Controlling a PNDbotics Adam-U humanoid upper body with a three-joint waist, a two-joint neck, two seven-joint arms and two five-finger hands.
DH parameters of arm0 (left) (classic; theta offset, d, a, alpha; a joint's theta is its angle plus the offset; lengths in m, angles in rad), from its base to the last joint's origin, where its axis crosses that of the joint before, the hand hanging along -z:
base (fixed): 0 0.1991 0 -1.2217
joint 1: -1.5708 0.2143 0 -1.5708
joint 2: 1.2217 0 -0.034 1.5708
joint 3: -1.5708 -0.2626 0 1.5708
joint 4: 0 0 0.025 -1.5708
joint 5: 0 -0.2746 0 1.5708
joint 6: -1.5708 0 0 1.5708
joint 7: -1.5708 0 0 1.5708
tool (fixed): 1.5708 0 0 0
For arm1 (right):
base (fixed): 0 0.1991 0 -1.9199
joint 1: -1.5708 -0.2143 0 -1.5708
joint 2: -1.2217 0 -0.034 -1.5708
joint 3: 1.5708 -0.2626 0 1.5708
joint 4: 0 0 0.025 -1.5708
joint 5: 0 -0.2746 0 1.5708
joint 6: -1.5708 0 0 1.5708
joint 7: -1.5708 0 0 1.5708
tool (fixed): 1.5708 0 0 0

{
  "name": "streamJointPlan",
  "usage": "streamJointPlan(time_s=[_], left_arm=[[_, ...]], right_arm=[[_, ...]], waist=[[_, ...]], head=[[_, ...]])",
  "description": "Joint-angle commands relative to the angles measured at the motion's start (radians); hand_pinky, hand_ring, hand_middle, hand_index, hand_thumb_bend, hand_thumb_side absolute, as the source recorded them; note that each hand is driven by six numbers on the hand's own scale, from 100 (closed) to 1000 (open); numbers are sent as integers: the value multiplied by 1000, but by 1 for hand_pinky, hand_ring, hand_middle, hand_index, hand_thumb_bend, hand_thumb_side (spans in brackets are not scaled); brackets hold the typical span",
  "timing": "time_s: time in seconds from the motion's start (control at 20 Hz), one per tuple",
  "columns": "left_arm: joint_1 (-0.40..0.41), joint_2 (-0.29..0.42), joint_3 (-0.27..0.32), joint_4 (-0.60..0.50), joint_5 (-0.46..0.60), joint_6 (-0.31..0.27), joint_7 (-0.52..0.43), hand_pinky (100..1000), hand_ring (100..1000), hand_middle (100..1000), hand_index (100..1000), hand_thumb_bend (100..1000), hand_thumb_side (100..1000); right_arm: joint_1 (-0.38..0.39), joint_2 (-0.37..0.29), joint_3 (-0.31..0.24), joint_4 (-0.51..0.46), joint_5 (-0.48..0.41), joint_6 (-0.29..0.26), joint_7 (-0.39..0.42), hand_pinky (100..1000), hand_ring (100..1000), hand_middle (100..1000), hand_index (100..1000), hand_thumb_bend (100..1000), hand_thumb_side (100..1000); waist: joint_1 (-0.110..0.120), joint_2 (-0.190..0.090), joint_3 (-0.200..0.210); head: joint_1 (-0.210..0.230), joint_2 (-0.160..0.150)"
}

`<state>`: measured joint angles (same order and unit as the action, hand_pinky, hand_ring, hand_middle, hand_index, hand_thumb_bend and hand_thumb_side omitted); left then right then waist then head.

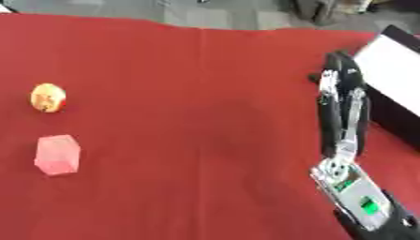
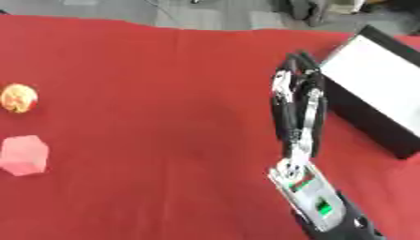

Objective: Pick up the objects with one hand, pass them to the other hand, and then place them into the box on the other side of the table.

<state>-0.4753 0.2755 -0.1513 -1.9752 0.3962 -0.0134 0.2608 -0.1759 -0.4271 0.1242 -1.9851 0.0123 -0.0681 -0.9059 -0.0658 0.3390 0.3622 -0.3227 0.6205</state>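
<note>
The right hand (image 2: 297, 101) comes in from the lower right, its arm (image 2: 316, 199) rising from the bottom edge with a silver wrist section and a small green mark on it. The fingers (image 1: 338, 89) are stretched out nearly straight and held close together, pointing away toward the far side of the table. They hold nothing; only red cloth shows beneath and around them.

Just to the right of the fingers stands the box (image 2: 373, 77), black on its outer walls and white inside, set askew near the table's right edge. The fingertips reach about level with its far-left corner and sit just beside it; whether they touch the wall is not clear.

Well off to the left of the fingers, across a wide stretch of the red tablecloth (image 1: 197, 117), lie the two objects. The round yellow one (image 1: 48, 97), with some reddish patches, sits farther away. The pink block (image 1: 57, 154), with slanted faces, rests nearer to the robot, just below the yellow one and apart from it. Both lie on the cloth with nothing touching them.

A straight crease runs down the cloth between the fingers and the two objects. Beyond the fingertips, past the far table edge, grey floor (image 1: 213, 14) shows. The left hand is not visible in either view.
</note>
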Motion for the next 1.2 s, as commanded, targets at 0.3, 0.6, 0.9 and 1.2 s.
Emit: streamJointPlan(time_s=[0.3, 0.6, 0.9, 1.2], left_arm=[[-21, 36, 9, -19, -35, 32, -3, 789, 781, 812, 736, 997, 583], [-44, 204, 12, -25, -94, 110, -37, 815, 795, 800, 735, 1000, 616], [-86, 392, 19, -25, -91, 155, -114, 848, 808, 798, 748, 1000, 494], [-98, 509, 18, -24, -131, 239, -223, 904, 837, 809, 756, 1000, 433]], right_arm=[[-1, -23, -22, -15, -5, 11, -1, 711, 574, 865, 743, 100, 752], [14, -34, -28, -15, 0, 16, -1, 711, 576, 869, 745, 100, 752], [22, -40, -36, -15, 3, 18, -1, 711, 581, 874, 744, 100, 754], [14, -46, -43, -15, 0, 20, -1, 711, 582, 874, 743, 100, 754]], waist=[[13, -22, -18], [31, -26, -12], [41, -25, -12], [47, -22, -24]], head=[[13, -5], [19, 12], [55, 5], [70, -17]])
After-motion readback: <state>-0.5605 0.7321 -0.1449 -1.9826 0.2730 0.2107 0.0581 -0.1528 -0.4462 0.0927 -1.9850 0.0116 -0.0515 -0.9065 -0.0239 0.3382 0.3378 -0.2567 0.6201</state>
